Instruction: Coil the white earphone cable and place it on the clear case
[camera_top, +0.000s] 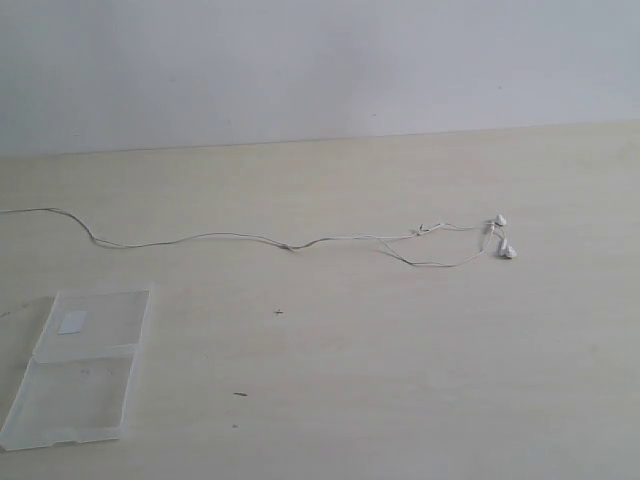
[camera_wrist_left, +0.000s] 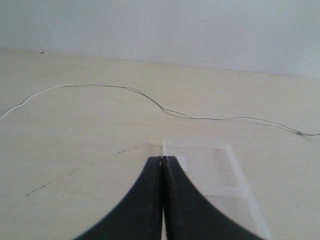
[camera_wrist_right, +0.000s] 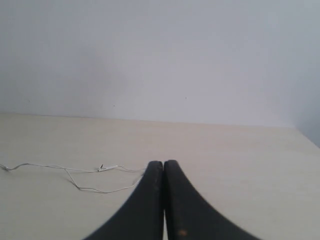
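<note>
1 cable (camera_top: 240, 236) stretched out, clear case (camera_top: 80, 400) open

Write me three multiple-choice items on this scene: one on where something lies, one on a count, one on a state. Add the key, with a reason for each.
1. In the exterior view, where does the clear case lie?
A. at the lower left of the table
B. at the far right edge
C. against the back wall

2. How many earbuds show on the white earphone cable?
A. one
B. two
C. four

3. What state is the cable in?
A. coiled on the case
B. gripped in shut jaws
C. lying stretched out, uncoiled

Key:
1 A, the case sits near the lower left corner of that view.
2 B, two white buds lie close together at the cable's right end.
3 C, it runs in one long wavy line across the table, with no coil and nothing holding it.
</note>
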